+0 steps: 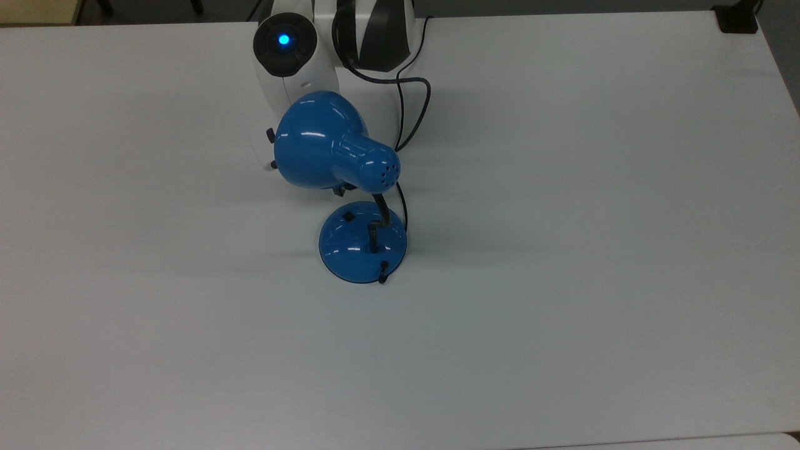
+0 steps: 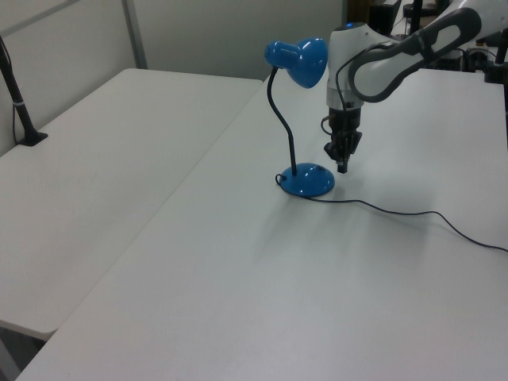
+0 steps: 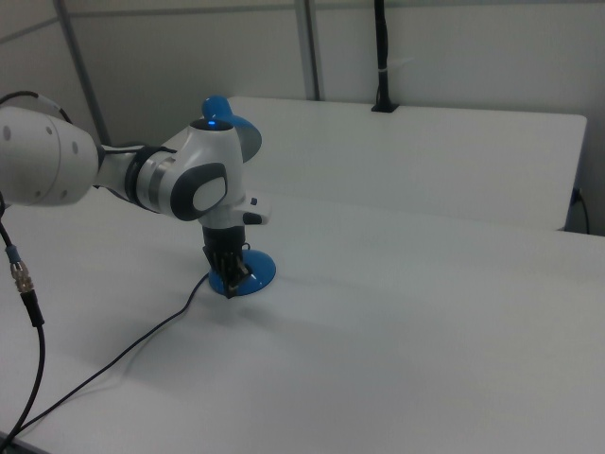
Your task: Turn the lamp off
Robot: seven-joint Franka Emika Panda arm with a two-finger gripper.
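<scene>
The lamp stands near the middle of the white table, unlit, with no glow under its blue shade [image 1: 325, 147]. Its domed blue base [image 1: 362, 247] shows the small black switch [image 1: 347, 217] uncovered. My gripper [image 2: 341, 163] hangs just to the left view's right of the base [image 2: 308, 180], a little above the table, fingers together and holding nothing. In the right view the gripper [image 3: 232, 274] is in front of the base [image 3: 257, 272]. The top view has the shade covering most of the gripper.
The lamp's black cord [image 2: 397, 213] trails across the table toward the left view's right. A second table [image 2: 95, 159] adjoins on the left view's left, with a black clamped post [image 2: 20, 103]. The arm's white body [image 1: 294, 56] rises behind the shade.
</scene>
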